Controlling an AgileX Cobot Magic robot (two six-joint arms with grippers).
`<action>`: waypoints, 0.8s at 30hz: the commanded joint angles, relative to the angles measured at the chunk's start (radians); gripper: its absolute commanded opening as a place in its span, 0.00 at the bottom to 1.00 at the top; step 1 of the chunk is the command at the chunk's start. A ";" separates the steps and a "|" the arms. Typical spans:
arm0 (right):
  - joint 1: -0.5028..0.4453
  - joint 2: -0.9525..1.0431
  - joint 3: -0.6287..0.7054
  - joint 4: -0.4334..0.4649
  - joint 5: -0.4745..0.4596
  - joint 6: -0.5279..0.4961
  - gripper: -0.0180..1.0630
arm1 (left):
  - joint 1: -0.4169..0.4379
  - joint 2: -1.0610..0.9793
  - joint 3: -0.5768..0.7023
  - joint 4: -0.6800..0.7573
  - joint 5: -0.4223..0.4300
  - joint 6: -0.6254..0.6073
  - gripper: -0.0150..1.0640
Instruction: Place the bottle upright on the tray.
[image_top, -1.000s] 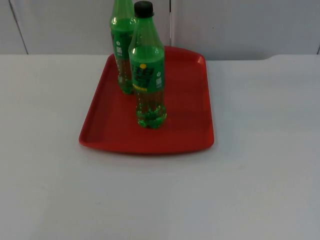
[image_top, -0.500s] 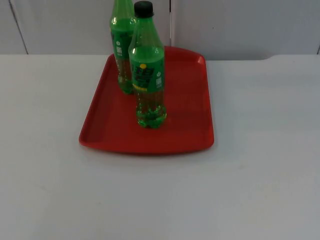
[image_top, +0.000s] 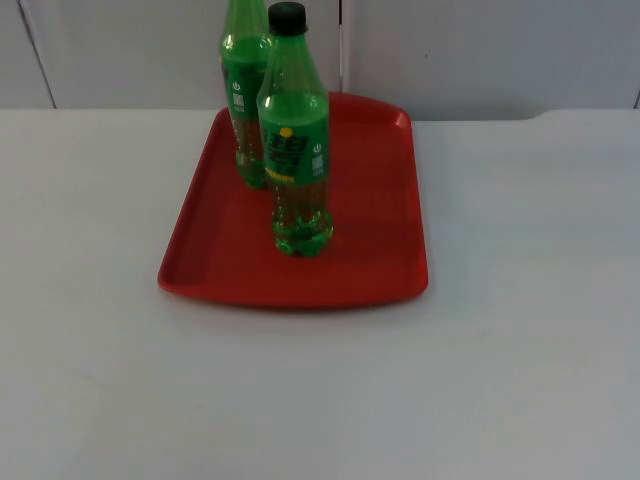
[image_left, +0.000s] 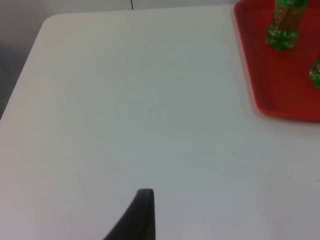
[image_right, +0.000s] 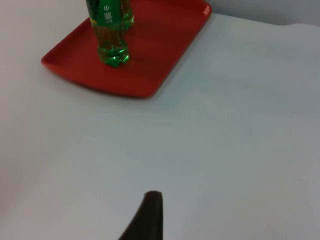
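Observation:
Two green soda bottles stand upright on the red tray. The nearer bottle has a black cap and sits about mid-tray. The second bottle stands behind it to the left, close to the tray's far left rim. The right wrist view takes in the tray, the nearer bottle and the other one behind it. In the left wrist view the tray carries the bases of two bottles. My left gripper and right gripper wait over bare table, well apart from the tray.
The white table stretches wide on both sides and in front of the tray. The grey partition wall rises directly behind the tray. The left wrist view includes the table's rounded corner.

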 joint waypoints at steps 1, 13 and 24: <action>0.001 -0.003 0.003 0.001 -0.002 -0.008 0.84 | 0.001 -0.003 0.004 -0.001 -0.010 -0.003 0.99; 0.001 -0.003 0.003 0.001 -0.002 -0.006 0.99 | 0.001 -0.003 0.004 -0.001 -0.010 -0.003 0.99; 0.001 -0.003 0.003 0.001 -0.002 -0.006 0.99 | 0.001 -0.003 0.004 -0.001 -0.010 -0.003 0.99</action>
